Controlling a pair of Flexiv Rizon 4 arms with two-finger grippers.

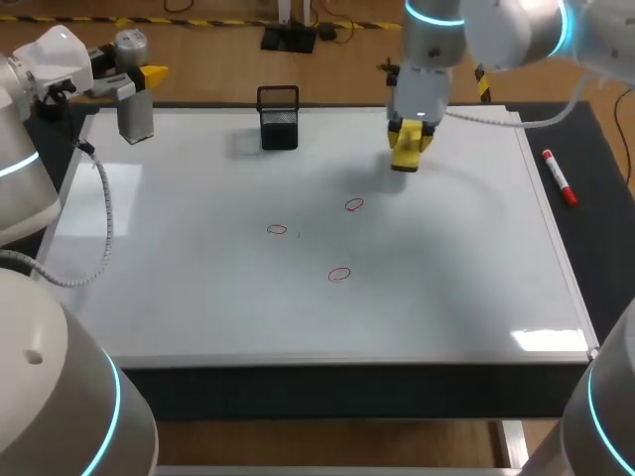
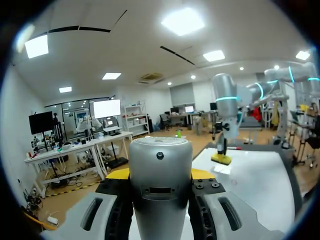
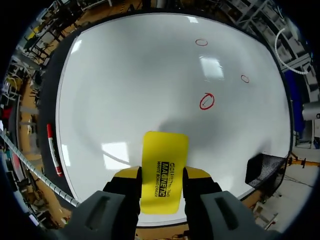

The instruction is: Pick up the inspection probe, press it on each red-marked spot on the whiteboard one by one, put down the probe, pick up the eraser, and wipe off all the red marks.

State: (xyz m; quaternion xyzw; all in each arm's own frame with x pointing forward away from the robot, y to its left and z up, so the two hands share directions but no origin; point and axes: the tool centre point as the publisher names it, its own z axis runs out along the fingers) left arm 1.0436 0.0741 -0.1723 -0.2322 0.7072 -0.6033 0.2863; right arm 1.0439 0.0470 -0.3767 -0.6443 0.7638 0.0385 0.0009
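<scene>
Noted a black mesh holder (image 1: 279, 119) standing on the whiteboard (image 1: 198, 297) near its far edge; could not make out any contents from the head view or the right wrist view.

Found the left arm (image 1: 30, 89) coming in from the left side, with the left gripper (image 1: 134, 81) turned sideways over the board's far left corner. Saw it clamped on the inspection probe (image 1: 132, 99), a silver cylinder held upright between both yellow-tipped fingers (image 2: 117, 173). Saw the probe's lower end hanging clear of the board.

Found the right arm (image 1: 496, 30) coming in from the far right and pointing straight down over the far part of the board, to the right of the holder. Saw the right gripper (image 1: 410, 134) closed on the yellow eraser (image 1: 407, 154), both fingers against its long sides and its free end sticking out past the fingertips toward the board. Could not tell whether it touched the surface.

Counted three red marks (image 1: 277, 230), small ovals around the board's middle, all unwiped. Placed the nearest one (image 1: 354, 205) near the eraser, on its near side, and the other two farther off. Placed the probe well apart from all three. Spotted a red marker (image 1: 559, 177) on the dark mat (image 1: 595, 228) beside the board's right edge.
</scene>
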